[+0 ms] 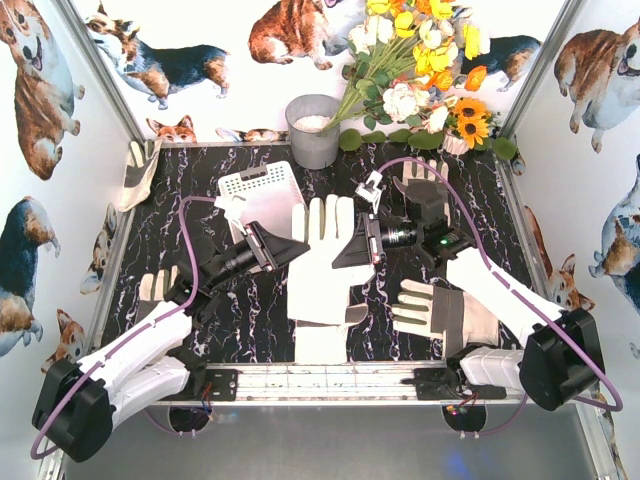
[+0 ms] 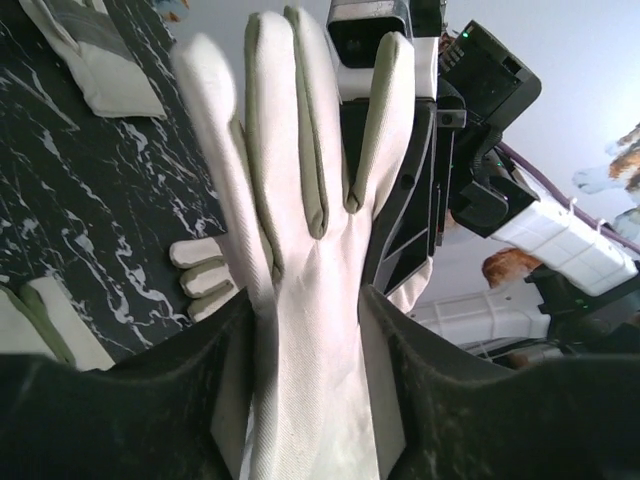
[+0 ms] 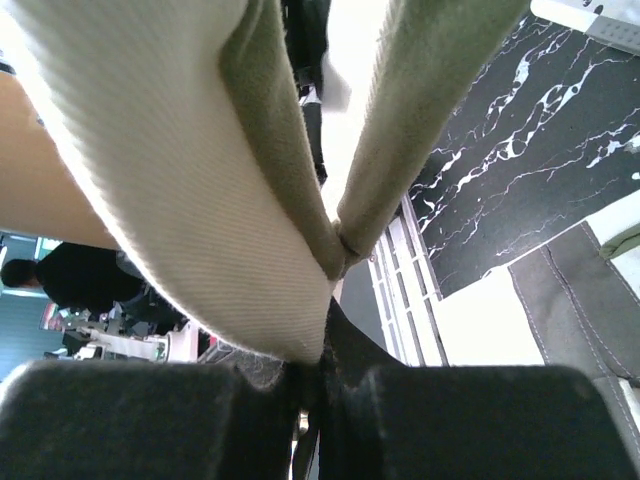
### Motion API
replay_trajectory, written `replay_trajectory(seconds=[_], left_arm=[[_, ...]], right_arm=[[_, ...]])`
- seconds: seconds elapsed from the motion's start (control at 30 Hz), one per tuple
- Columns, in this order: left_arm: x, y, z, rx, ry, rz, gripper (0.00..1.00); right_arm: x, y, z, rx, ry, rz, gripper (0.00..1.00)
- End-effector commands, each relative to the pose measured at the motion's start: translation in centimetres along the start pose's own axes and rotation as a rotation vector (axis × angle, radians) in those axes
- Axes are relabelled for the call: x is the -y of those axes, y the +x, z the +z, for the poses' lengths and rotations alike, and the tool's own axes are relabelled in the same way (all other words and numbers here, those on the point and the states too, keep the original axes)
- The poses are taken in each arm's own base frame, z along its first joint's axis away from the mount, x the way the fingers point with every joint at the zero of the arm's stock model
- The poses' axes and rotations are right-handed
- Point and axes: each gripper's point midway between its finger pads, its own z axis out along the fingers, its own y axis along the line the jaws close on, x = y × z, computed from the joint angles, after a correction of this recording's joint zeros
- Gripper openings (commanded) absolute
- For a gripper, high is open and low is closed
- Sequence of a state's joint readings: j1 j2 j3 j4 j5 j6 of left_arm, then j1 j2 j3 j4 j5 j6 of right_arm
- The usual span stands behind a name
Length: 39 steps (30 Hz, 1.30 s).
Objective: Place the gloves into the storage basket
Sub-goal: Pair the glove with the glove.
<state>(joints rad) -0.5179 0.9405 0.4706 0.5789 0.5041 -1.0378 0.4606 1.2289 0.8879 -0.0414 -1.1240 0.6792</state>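
Glove [image 1: 322, 275] in left end effector [image 1: 298, 248] and right end effector [image 1: 345, 248]

Glove [image 1: 322, 262] right of storage basket [image 1: 257, 188]

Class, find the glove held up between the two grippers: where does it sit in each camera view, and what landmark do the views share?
Top external: the glove at centre, fingers toward the far wall.
Left wrist: the glove fills the middle, fingers up.
Right wrist: the glove covers the upper frame.
Shared landmark: black marbled tabletop.
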Motion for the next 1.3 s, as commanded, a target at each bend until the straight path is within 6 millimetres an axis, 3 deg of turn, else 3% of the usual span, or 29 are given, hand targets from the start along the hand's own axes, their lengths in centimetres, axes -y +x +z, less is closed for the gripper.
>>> replay_trajectory(seconds=[0.0,0.13,0.23,0.37,0.53,0.63,0.87,1.27], left_arm=[[0.2,-0.9,-0.1,0.037,0.005,0.03,0.31],[-1.5,-0.3,-0.3,0.018,-0.069,0.047,0.1],[-4.4,1.0,-1.1,-0.028,-0.21,0.078,0.0],[-6.9,3.9,-2.1,-0.075,-0.359,0.114,0.0],[-8.7,7.1,-2.7,-0.054,-0.436,0.072,0.0],[-9.7,8.3,-2.9,-0.05,-0.485,0.075,0.0],[-11.2,9.9,-3.3,-0.054,-0.518,0.057,0.0],[-13.0,9.7,-4.1,-0.035,-0.593,0.094,0.0]], right_arm=[[-0.5,-0.6,0.0,0.029,-0.006,-0.065,0.0],[1.5,-0.2,0.2,0.032,0.079,0.022,0.0],[4.3,1.1,0.2,0.011,0.204,0.139,0.0],[8.0,4.7,0.2,-0.066,0.429,0.276,0.0],[10.7,9.4,0.1,-0.145,0.574,0.407,0.0],[11.7,11.1,0.0,-0.155,0.614,0.449,0.0],[13.1,12.9,0.1,-0.172,0.65,0.473,0.0],[15.5,14.7,0.5,-0.192,0.681,0.515,0.0]])
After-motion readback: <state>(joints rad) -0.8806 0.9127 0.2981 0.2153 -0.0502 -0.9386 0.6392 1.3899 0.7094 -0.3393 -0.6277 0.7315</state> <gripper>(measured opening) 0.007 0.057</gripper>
